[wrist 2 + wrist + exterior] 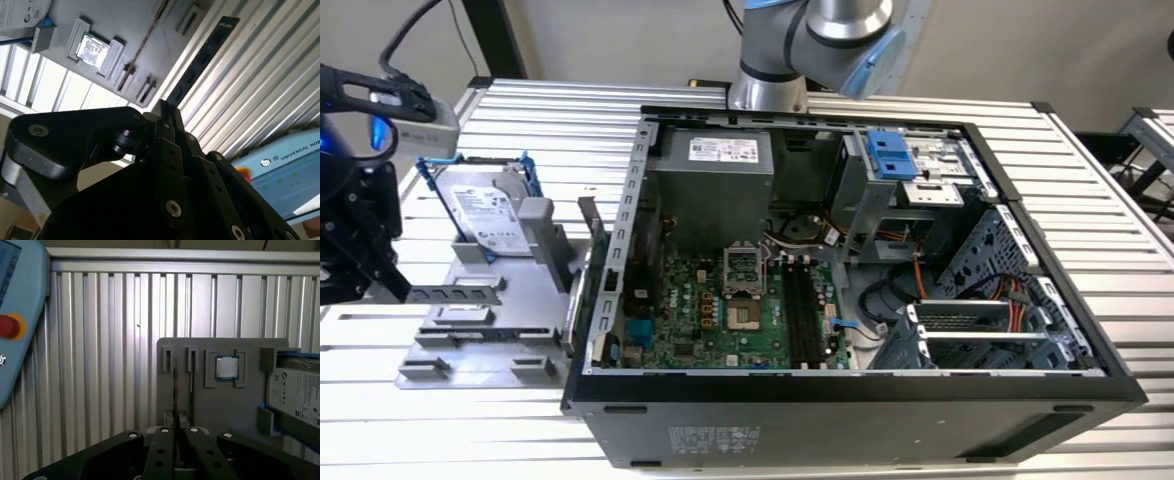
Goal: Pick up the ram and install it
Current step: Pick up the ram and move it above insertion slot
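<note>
Spanning the exterior view, slatted metal table (560, 110) carries open PC case (854, 420) at ctr, w/ motherboard (694, 330) and its black slots (803, 315) inside. Grey tray (534, 320) sits at case's 9 o'clock; hard drive (487, 215) in blue bracket stands at tray's 12 o'clock end. Black gripper (403, 292) is at tray's 9 o'clock, fingers pinched on one end of ram (454, 294); stick lies level, pointing to 3 o'clock, over tray's 6 o'clock half. In the first wrist view sq silver processor chip (227, 367) sits in a tray pocket.

Ram (200, 64) end hidden inside gripper (167, 111); hard drive (296, 395) cut off.
</note>
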